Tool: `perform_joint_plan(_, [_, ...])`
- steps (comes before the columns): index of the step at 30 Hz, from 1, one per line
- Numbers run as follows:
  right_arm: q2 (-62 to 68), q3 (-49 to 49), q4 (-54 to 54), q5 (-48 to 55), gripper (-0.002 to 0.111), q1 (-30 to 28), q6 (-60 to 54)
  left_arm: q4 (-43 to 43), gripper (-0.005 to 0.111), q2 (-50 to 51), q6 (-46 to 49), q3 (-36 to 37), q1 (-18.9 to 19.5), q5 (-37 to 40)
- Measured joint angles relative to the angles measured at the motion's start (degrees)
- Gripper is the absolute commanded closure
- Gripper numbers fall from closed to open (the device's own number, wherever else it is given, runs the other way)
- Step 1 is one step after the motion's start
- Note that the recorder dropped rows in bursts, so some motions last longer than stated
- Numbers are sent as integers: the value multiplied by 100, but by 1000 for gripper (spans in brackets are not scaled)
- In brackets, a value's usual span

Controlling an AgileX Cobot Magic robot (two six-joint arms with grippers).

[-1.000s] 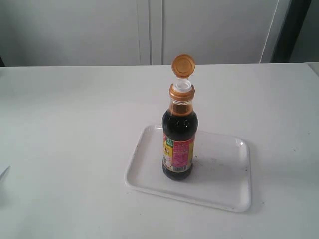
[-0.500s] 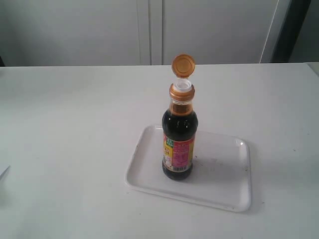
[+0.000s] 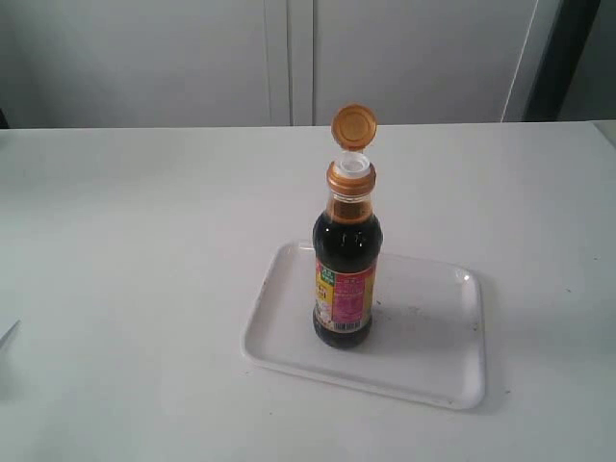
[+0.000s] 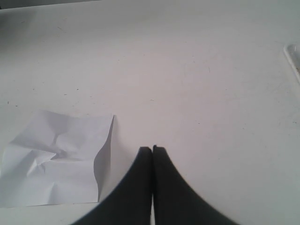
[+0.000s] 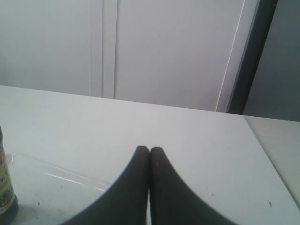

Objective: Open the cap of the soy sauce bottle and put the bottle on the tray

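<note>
The soy sauce bottle stands upright on the left part of the white tray. Its golden-orange cap is flipped up on its hinge, baring the white spout. Neither gripper shows in the exterior view. My left gripper is shut with nothing in it, over bare table, with the tray's rim far off. My right gripper is also shut and empty, beside the tray, with the bottle's base at the frame's border.
A crumpled sheet of white paper lies on the table close to my left gripper; its corner peeks in at the exterior view's left border. White cabinet doors stand behind the table's far edge.
</note>
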Motion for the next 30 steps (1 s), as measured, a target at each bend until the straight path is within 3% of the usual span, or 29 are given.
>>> perform_joint_plan(16, [-1027,1093,-44,186,108,0,45,0,107,0,0,0,0,0])
perform_joint_plan(30, [-1027,1166,-134,660,108,0,81,0,107,0,0,0,0,0])
